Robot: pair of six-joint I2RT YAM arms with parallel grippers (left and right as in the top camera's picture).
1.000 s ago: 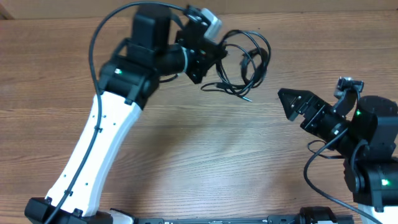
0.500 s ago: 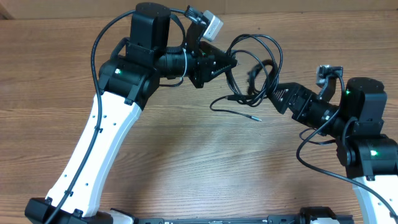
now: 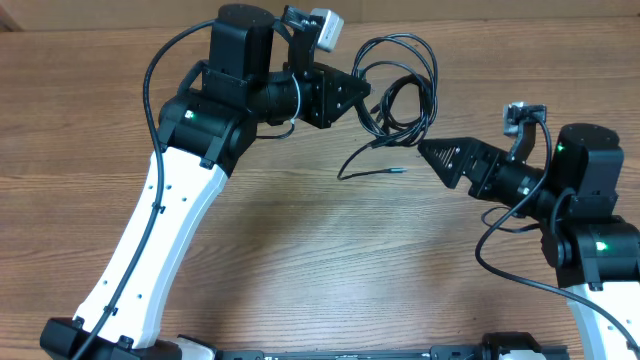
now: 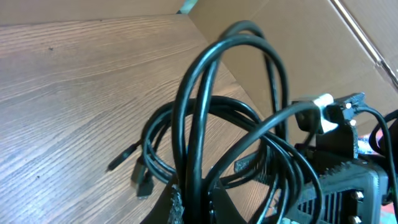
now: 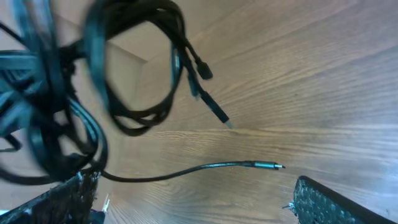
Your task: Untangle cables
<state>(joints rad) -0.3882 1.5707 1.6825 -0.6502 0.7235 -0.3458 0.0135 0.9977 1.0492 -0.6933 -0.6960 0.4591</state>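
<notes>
With the left fingers (image 3: 348, 95) clamped on the bundle of thin black flexible cables (image 3: 402, 95) held over the brown wooden table (image 3: 300, 230), and the right fingers (image 3: 445, 157) spread apart just beside its loops, pulling the wrong strand could cinch the knot tighter.

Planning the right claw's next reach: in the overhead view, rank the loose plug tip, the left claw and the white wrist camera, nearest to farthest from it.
1. Loose plug tip, hanging in the air beside the right claw.
2. Left claw, farther left, holding the cables.
3. White wrist camera, over the far side.
</notes>
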